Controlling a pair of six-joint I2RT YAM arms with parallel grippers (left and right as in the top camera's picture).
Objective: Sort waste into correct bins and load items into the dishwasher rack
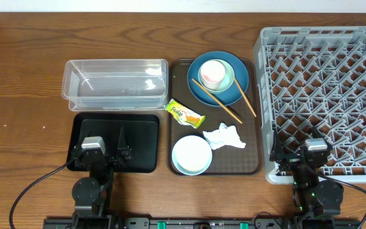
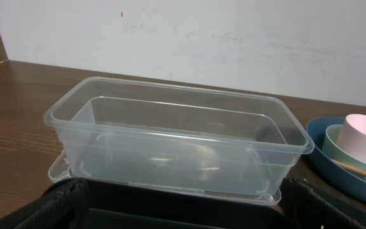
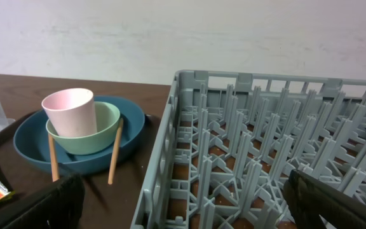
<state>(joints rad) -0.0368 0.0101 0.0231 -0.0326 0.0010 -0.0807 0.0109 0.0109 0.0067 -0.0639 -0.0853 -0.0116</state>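
On the brown serving tray [image 1: 254, 127] a pink cup [image 1: 212, 73] stands in a mint bowl [image 1: 229, 76] on the dark blue plate [image 1: 199, 89]. Two chopsticks [image 1: 224, 102] lean across the plate. The snack wrapper [image 1: 185, 114], the white tissue [image 1: 225, 137] and the white and light-blue bowl [image 1: 192, 154] lie nearer the front. I see no rice grains. The clear tub [image 1: 116, 83] is also in the left wrist view [image 2: 176, 137]. My left gripper [image 1: 104, 150] is open and empty over the black tray [image 1: 138, 137]. My right gripper [image 1: 298, 158] is open and empty at the grey rack's [image 1: 326, 89] front left corner.
The rack fills the right side of the table, and its near wall [image 3: 161, 172] lies beneath my right gripper. The plate, bowl and cup [image 3: 70, 111] show to its left. A white wall lies behind the table.
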